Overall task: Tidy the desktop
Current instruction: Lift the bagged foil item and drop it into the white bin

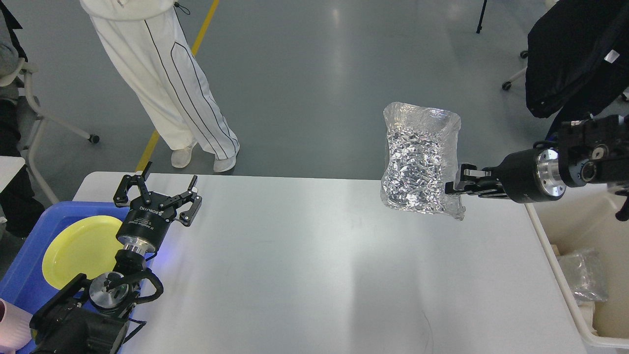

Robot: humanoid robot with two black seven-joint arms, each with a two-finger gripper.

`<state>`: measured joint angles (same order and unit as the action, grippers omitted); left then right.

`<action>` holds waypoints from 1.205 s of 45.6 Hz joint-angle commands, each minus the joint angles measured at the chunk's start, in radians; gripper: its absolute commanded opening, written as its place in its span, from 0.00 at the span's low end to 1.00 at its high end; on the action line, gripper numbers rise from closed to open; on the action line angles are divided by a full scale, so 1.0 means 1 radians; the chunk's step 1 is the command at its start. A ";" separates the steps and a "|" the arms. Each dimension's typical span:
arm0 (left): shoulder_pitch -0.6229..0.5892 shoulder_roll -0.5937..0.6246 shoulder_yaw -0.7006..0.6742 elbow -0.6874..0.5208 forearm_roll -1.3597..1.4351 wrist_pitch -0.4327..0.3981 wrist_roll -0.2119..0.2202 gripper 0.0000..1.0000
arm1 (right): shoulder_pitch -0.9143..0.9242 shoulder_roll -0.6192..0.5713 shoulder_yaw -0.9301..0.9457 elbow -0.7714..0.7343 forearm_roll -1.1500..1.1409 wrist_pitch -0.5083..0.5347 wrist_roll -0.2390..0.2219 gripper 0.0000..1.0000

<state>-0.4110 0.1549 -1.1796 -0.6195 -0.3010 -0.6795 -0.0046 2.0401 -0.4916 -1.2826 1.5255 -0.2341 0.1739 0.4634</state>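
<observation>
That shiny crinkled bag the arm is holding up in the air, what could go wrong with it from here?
The right gripper pinches the foil bag only at one lower edge, so the bag might slip or swing loose and drop onto the desktop or the floor. The cream bin sits past the table's right edge; a release too early would likely miss it. The left gripper is open over the table's left end near the blue tray, well clear.
</observation>
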 commanded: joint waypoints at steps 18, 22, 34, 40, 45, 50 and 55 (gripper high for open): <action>0.000 0.000 0.000 0.000 0.000 0.000 0.000 0.96 | -0.377 -0.047 0.017 -0.460 0.006 0.007 -0.003 0.00; 0.000 0.000 0.000 0.000 0.000 0.000 0.000 0.96 | -0.609 -0.085 0.063 -0.821 0.019 0.001 0.000 0.00; 0.000 0.000 0.000 0.000 0.000 0.000 0.000 0.96 | -1.216 0.028 0.330 -1.584 0.292 0.003 -0.034 0.00; 0.000 0.000 0.000 0.000 0.000 0.000 0.000 0.96 | -1.270 0.016 0.362 -1.598 0.378 -0.082 -0.185 0.00; 0.000 0.000 0.000 0.000 0.000 0.000 0.000 0.96 | -1.333 0.005 0.391 -1.596 0.423 -0.175 -0.267 0.00; 0.000 0.000 0.000 0.000 0.000 0.000 0.000 0.96 | -1.368 0.001 0.433 -1.596 0.430 -0.201 -0.279 0.00; 0.000 0.000 0.000 0.000 0.000 0.000 0.000 0.96 | -1.379 -0.004 0.471 -1.596 0.430 -0.205 -0.279 0.00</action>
<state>-0.4111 0.1549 -1.1796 -0.6199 -0.3006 -0.6796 -0.0046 0.6751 -0.4913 -0.8499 -0.0706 0.1948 -0.0238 0.1873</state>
